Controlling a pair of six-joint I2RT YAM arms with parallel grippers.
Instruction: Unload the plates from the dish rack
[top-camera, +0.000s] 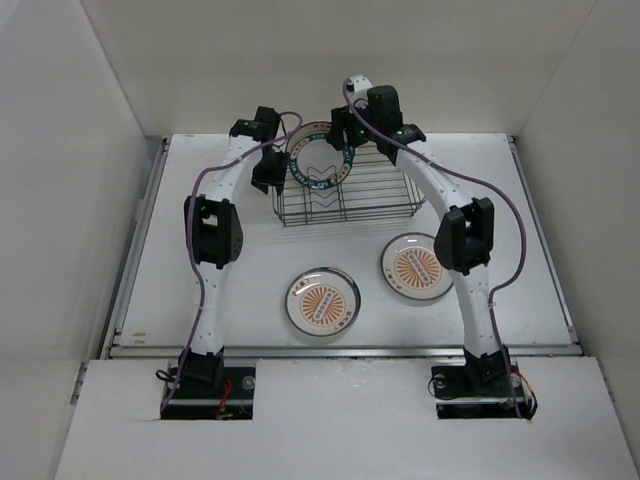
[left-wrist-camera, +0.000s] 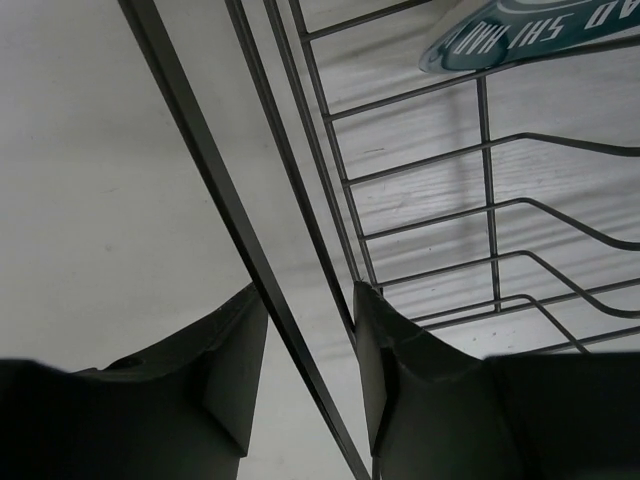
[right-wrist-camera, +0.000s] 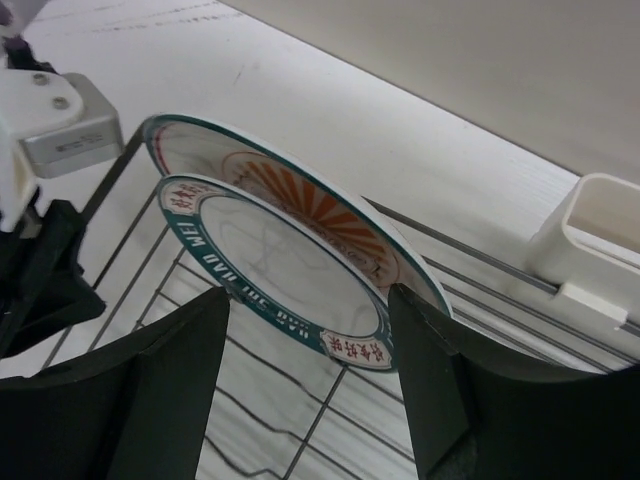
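The dark wire dish rack stands at the back middle of the table. A teal-ring plate stands upright in its left half. In the right wrist view a sunburst plate leans just behind the teal-ring plate. My right gripper reaches in from the right, tilted nearly level, at the rack's far edge. Its jaws are still wide open around the teal-ring plate's rim, not yet clamping it. My left gripper sits at the rack's left side. Its narrowed jaws straddle the rim wire with a gap on each side.
Two sunburst plates lie flat on the table in front of the rack, one at the middle and one to its right. A white plastic clip sits on the rack's rim. White walls enclose the table on three sides.
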